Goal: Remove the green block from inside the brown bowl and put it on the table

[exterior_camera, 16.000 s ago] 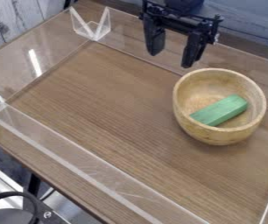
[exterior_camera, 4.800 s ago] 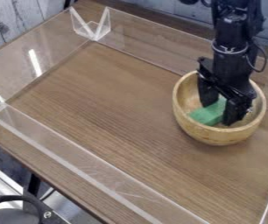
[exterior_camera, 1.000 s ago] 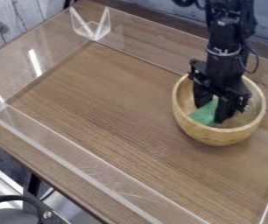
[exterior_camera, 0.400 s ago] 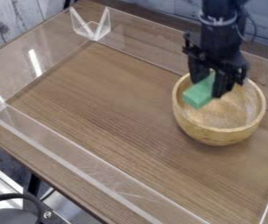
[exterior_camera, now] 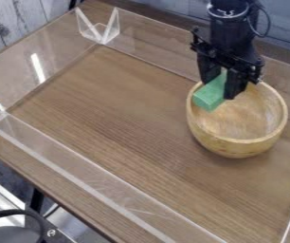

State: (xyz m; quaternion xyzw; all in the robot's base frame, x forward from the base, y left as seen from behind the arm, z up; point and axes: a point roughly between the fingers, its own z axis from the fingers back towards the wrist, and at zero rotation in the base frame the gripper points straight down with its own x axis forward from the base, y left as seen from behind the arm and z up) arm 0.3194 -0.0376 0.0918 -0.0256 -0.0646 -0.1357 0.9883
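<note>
1. Worktop (exterior_camera: 103,114) fills the left and middle of the view as bare wood grain, ringed by low clear walls (exterior_camera: 59,157). That open stretch is where I judge the block should end up.

2. Further right, just over the left rim of the brown bowl, my gripper (exterior_camera: 225,87) points straight down and is clamped on the green block (exterior_camera: 211,95). The block sits between my two fingers, its lower end poking out beneath them, tilted a little. It hangs clear of the bowl floor, roughly level with the rim or just above it; I cannot tell the exact clearance from this single angle.

3. Rightmost, the brown bowl (exterior_camera: 264,133) sits on the worktop with nothing left inside it; only pale wood grain shows in its hollow.

4. Step in hand, as I judge it: the lift-out. The grasp is made and the block is out of the bowl's hollow, but it is not yet past the rim and not yet on the worktop, so I would call the task roughly half done.

5. Next move, as I see it: carry the block sideways over the rim toward the bare wood on the left, keeping it high enough not to clip the thick rim. Then lower until the block's underside meets the worktop, and only then loosen my fingers. Since the block is tilted in my grip, it may tip or roll a little on release, so a low, gentle set-down well apart from the bowl seems wise.
</note>
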